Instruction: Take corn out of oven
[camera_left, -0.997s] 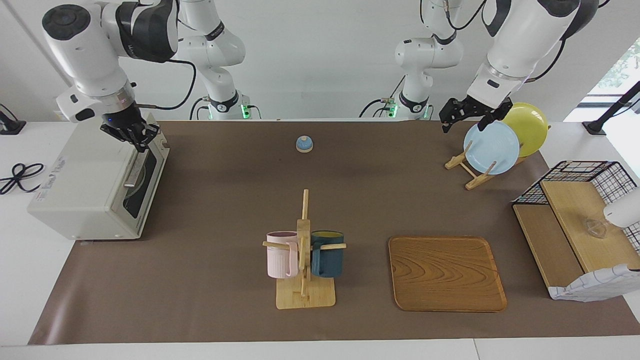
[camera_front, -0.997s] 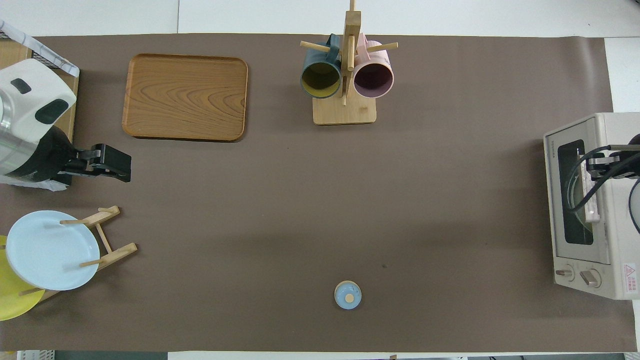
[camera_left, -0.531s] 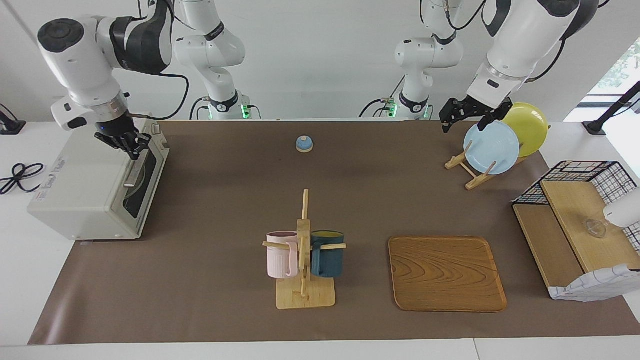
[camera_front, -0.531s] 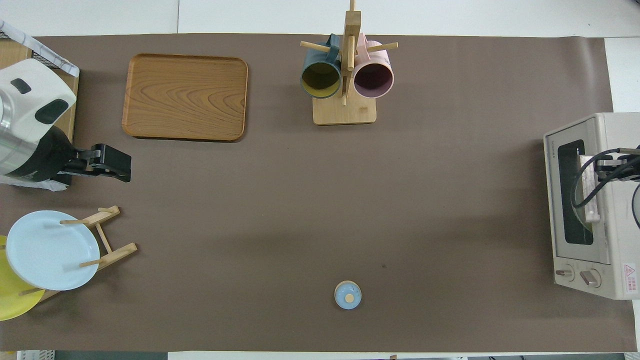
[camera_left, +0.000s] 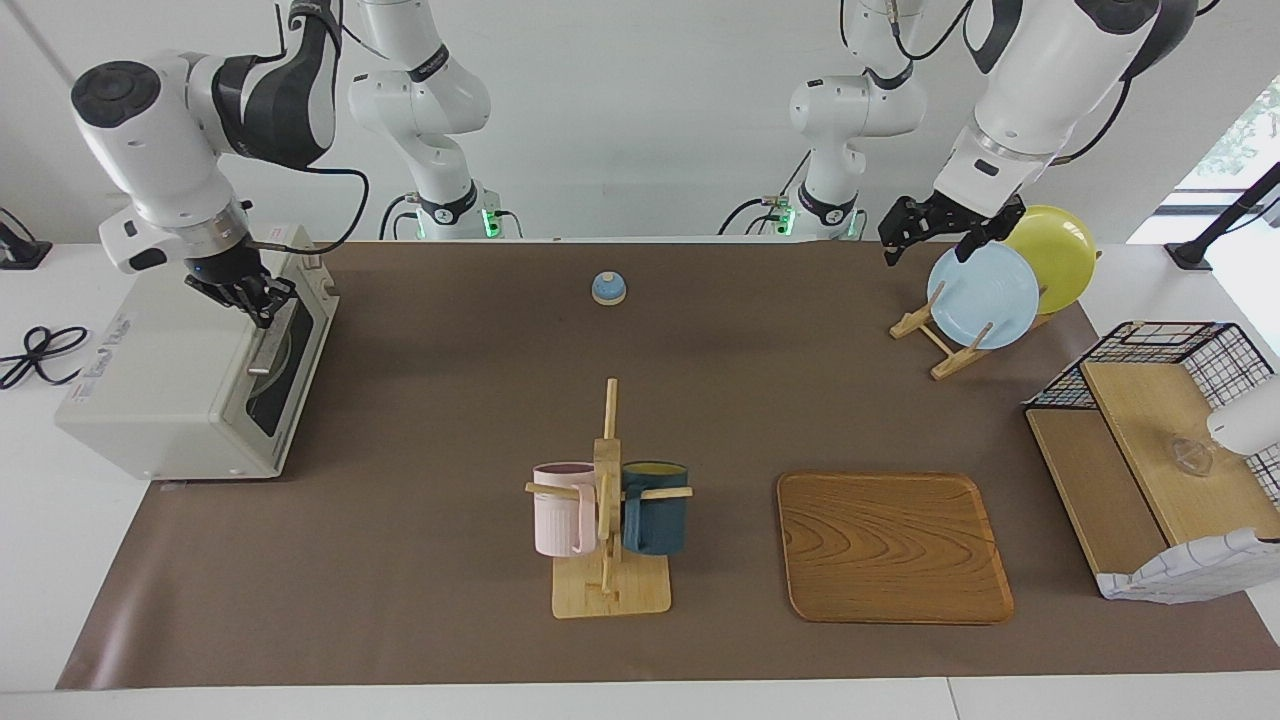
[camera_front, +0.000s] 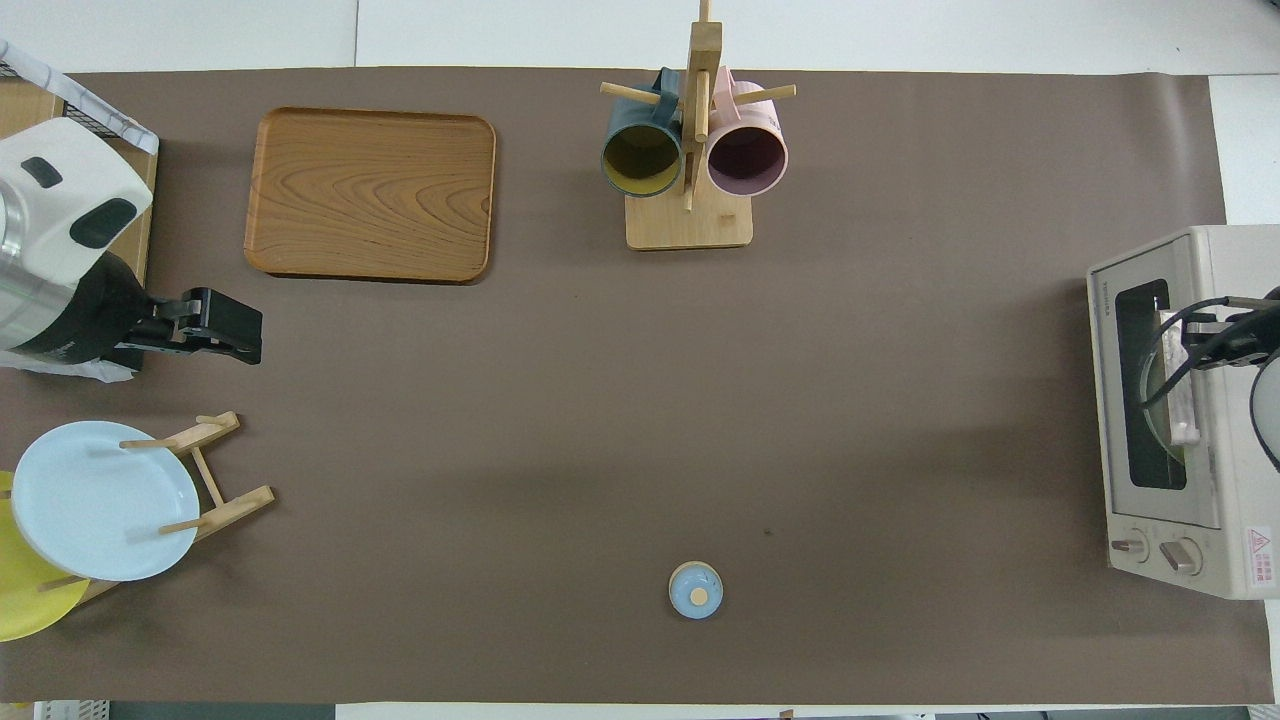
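Right now my right gripper (camera_left: 262, 305) sits pinched shut, empty, over the oven (camera_left: 190, 375) by its door handle; my left gripper (camera_left: 925, 238) waits spread wide above the plates. Corn isn't visible.

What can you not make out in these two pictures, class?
- The corn: unseen in both views, the oven's dark glass door hides the inside.
- Right gripper: whether it touches the oven handle, arm in the way.
- Yellow plate: cut by the overhead edge.
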